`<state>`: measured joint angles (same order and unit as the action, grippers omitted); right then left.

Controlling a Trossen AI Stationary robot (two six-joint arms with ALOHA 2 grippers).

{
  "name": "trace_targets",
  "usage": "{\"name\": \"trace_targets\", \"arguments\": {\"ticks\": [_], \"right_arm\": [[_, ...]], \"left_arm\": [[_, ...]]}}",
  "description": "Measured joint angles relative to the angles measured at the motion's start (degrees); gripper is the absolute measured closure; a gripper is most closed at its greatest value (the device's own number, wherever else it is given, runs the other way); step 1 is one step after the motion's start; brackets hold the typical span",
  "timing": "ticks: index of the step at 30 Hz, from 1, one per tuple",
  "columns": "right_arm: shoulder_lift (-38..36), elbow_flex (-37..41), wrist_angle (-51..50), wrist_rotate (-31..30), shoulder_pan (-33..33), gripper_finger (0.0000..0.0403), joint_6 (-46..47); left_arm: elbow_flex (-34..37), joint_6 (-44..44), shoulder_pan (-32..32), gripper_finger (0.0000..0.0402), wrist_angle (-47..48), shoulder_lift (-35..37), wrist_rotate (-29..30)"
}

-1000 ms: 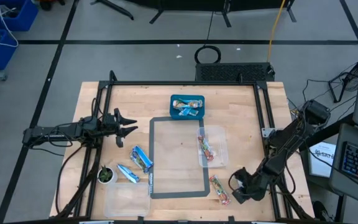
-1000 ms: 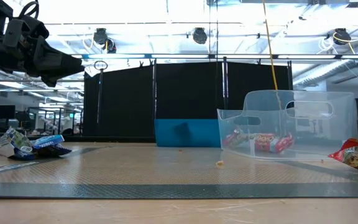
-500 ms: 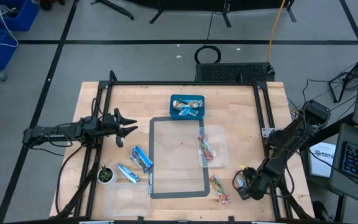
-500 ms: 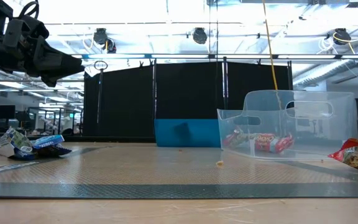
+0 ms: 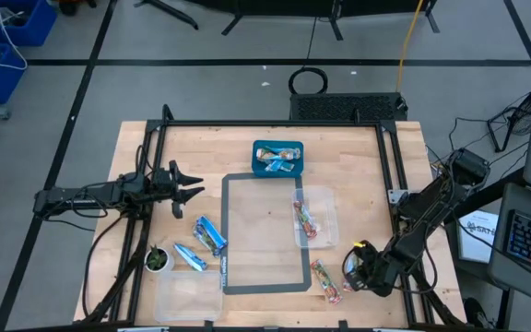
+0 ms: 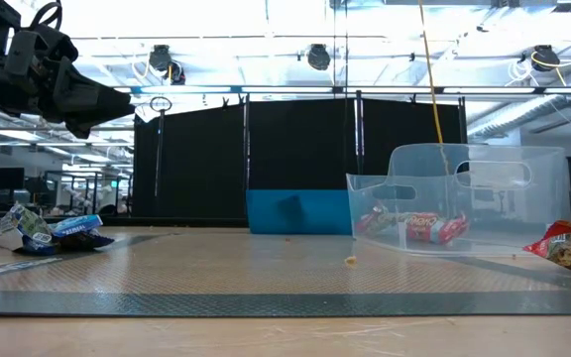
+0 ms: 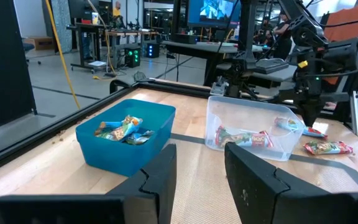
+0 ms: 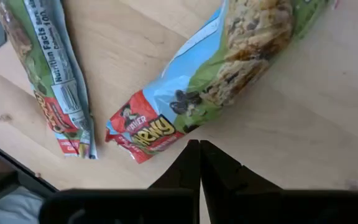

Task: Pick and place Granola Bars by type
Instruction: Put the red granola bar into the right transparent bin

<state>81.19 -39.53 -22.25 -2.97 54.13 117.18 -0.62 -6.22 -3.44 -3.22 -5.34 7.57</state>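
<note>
Two red-and-green wrapped bars point(image 5: 326, 280) lie flat on the wood near the table's near right corner. My right gripper point(image 5: 350, 274) is shut just right of them; in its wrist view the shut tips point(image 8: 197, 152) point at the red end of one bar point(image 8: 229, 68), and the other bar point(image 8: 48, 81) lies beside it. Two blue bars point(image 5: 201, 242) lie left of the mat. More blue bars fill the blue bin point(image 5: 277, 159), and red ones lie in the clear bin point(image 5: 314, 218). My left gripper point(image 5: 190, 185) waits open above the table's left side. My right gripper comes down from above with shut fingers beside the red end point(image 8: 143, 137) of the nearer bar, which lies flat on the wood. I cannot tell whether the fingertips touch the wrapper.
A grey-edged mat point(image 5: 265, 232) covers the table's middle. A green-topped pot point(image 5: 158, 260) and another clear bin point(image 5: 187, 297) sit at the near left. A black frame point(image 5: 275, 124) runs around the table. The low view shows the clear bin point(image 6: 464, 198) and blue bars point(image 6: 57, 230).
My right gripper has moved a little toward the table's far edge and closer to the two red bars. The bars and my left arm have kept still.
</note>
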Motion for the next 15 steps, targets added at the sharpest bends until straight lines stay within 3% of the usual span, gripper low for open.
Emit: {"name": "trace_targets", "arguments": {"ticks": [7,15], "right_arm": [[0.0,0.02,1.49,-0.25,0.35,0.0358,-2.85],[-0.01,0.5,3.73,-0.65,1.51,0.0236,1.54]], "left_arm": [[0.0,0.0,-0.02,0.0263,0.0,0.0,0.0],[0.0,0.0,-0.02,0.0263,0.0,-0.02,0.0]]}}
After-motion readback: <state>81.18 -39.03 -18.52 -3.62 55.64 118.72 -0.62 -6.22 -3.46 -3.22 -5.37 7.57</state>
